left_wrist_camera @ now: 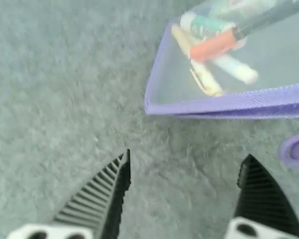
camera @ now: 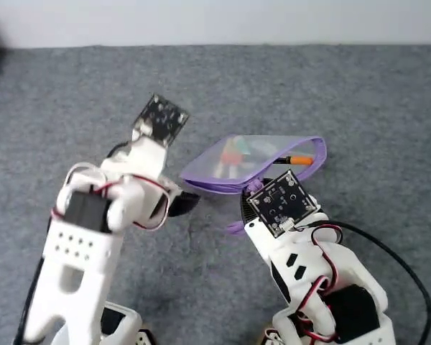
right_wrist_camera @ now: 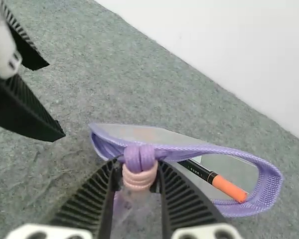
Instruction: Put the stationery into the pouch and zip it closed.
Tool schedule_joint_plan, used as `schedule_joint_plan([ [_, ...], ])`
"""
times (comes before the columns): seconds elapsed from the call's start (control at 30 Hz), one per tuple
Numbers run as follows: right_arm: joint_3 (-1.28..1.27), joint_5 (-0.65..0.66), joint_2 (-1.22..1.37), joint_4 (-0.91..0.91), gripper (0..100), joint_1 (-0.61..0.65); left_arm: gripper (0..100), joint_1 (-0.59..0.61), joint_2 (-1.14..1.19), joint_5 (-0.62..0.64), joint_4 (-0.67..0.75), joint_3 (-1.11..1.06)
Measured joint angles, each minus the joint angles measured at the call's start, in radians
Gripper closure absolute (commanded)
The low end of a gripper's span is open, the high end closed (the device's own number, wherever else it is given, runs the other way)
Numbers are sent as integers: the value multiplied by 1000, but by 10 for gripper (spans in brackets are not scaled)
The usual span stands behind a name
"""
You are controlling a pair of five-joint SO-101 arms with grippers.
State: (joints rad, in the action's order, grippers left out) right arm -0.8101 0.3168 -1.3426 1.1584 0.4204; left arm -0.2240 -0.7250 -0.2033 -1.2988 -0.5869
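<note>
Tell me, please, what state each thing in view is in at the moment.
pouch: mouth open, not zipped.
right gripper: shut on the zipper pull.
orange-capped pen: lying in the open mouth.
other pens: inside the pouch.
left gripper: open, empty, beside the pouch.

Grey felt-covered table (camera: 345,93). Pouch (camera: 233,162) held up above it at centre; black cable (camera: 377,243) laid right of pouch.

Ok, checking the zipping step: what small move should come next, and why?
Probably: the left gripper eases forward and pinches the pouch at its near corner. The right gripper is shut on the zipper pull, the mouth is open, and the left gripper is open just short of the pouch, anchoring nothing.
</note>
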Motion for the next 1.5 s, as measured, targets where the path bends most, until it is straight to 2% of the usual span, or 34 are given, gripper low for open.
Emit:
schedule_joint_plan([
  [0.13,0,0,0,0,991,0,678,-49,-84,0,130,-135],
  [0.3,0,0,0,0,991,0,680,-141,-92,60,215,-153],
  [0.77,6,0,2,0,991,0,725,-305,-98,68,483,-311],
  [1.17,21,28,14,0,991,-2,866,-330,-98,68,740,-402],
  [1.4,21,28,17,0,991,-6,991,-350,-97,68,798,-404],
  [1.5,21,28,17,0,991,-3,988,-382,-97,68,798,-404],
])
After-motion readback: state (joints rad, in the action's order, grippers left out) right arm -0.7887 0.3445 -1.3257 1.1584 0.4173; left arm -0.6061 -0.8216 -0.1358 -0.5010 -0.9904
